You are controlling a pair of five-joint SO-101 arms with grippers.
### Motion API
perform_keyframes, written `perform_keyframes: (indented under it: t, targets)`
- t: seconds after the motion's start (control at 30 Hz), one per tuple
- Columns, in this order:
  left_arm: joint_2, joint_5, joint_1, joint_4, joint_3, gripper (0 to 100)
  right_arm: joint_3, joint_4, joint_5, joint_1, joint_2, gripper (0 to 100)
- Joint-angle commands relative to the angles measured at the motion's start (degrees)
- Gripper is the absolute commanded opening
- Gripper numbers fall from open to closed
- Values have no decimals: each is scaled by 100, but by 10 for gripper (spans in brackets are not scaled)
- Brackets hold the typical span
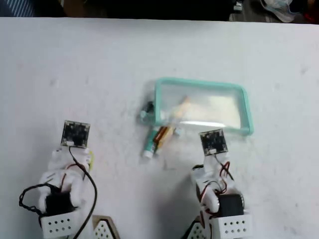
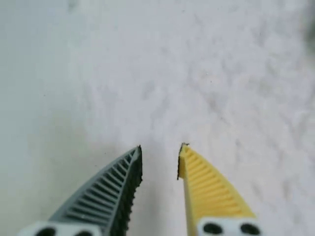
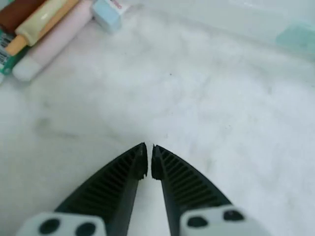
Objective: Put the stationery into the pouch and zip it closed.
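A clear pouch [image 1: 202, 107] with a teal rim lies flat at the table's middle. Several pens and markers [image 1: 159, 137] lie bunched at its near left corner, their far ends under or inside the pouch; I cannot tell which. In the right wrist view the same bundle [image 3: 44, 24] shows brown, yellow and pink barrels beside a small white-blue eraser [image 3: 107, 12]. My right gripper [image 3: 148, 147] is shut and empty, low over bare table just short of the bundle. My left gripper [image 2: 161, 147], one grey and one yellow finger, stands slightly open over bare table, far left of the pouch.
A small dark item [image 1: 147, 107] sits against the pouch's left edge. The pouch's teal rim [image 3: 298, 37] shows in the right wrist view. The white table [image 1: 75, 64] runs wide to the left and back. Its far edge [image 1: 159, 19] meets a dark background.
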Motion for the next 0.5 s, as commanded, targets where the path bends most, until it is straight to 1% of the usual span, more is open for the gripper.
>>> perform_keyframes:
  t: [0.0, 0.1, 0.27, 0.33, 0.4, 0.47]
  targets:
    - [-101, 62, 57, -149, -35, 151, 53, 13, 62, -251, -22, 21]
    - [-101, 62, 57, -167, -26, 151, 53, -277, 62, -620, -22, 22]
    - [-101, 62, 57, -167, -18, 151, 53, -2079, 62, -1429, -31, 22]
    - [-101, 62, 57, -158, -18, 151, 53, -2589, 70, -1666, -22, 22]
    - [-101, 62, 40, -149, -18, 151, 53, -2862, 70, -1771, -22, 22]
    - [-101, 53, 31, -141, -18, 151, 53, -2826, 70, -1771, -13, 22]
